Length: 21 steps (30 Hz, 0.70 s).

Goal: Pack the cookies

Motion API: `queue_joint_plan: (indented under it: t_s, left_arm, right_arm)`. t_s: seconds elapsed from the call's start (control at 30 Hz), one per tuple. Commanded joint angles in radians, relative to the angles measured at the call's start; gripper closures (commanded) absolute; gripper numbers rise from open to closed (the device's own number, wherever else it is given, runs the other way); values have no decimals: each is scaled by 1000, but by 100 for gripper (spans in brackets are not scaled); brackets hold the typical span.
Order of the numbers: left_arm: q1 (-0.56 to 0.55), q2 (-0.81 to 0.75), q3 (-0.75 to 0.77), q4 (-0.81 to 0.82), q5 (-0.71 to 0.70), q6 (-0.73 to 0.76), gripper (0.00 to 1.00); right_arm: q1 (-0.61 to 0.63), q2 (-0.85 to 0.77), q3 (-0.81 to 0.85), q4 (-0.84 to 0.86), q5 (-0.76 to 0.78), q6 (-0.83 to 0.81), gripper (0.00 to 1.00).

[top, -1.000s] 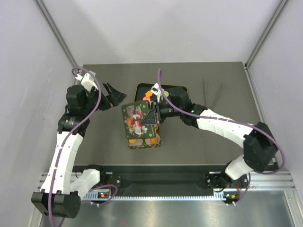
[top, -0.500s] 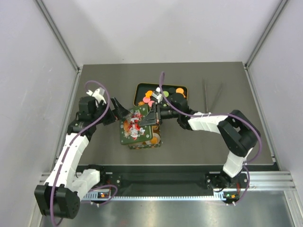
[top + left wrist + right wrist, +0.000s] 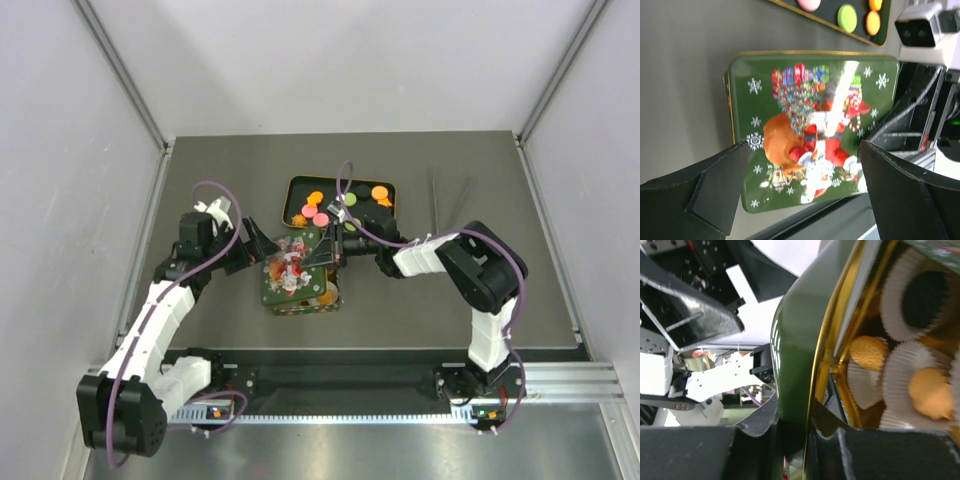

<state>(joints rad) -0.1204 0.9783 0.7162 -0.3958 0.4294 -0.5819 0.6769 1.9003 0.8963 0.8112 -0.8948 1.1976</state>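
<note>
A green Christmas tin lid (image 3: 288,268) hangs tilted over the open tin (image 3: 312,300). My right gripper (image 3: 322,250) is shut on the lid's right edge; the right wrist view shows its jaws (image 3: 795,425) clamped on the green rim (image 3: 795,365). Inside the tin, orange cookies (image 3: 867,351) sit in white paper cups. More cookies, orange (image 3: 316,198), pink (image 3: 310,211) and green (image 3: 350,199), lie on the black tray (image 3: 296,186) behind. My left gripper (image 3: 258,243) is open at the lid's left edge; its jaws (image 3: 802,165) are over the lid's face without touching it.
Two thin dark rods (image 3: 450,195) lie on the table to the right of the tray. The tray's edge with a green cookie (image 3: 847,15) shows at the top of the left wrist view. Walls close the table on the left, back and right.
My left gripper has come in from the back left to the lid's left edge. My right arm has folded in and brought the lid lower over the tin, uncovering more of the tray.
</note>
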Motion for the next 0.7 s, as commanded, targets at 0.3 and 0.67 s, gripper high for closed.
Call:
queue_joint_plan:
  t_s: [0.3, 0.67]
  left_arm:
    - [-74, 45, -60, 115, -15, -44, 5]
    - [-93, 51, -55, 112, -58, -55, 4]
  right_arm:
    - [-50, 77, -30, 197, -35, 51, 98]
    - [-62, 100, -91, 332, -64, 131, 98]
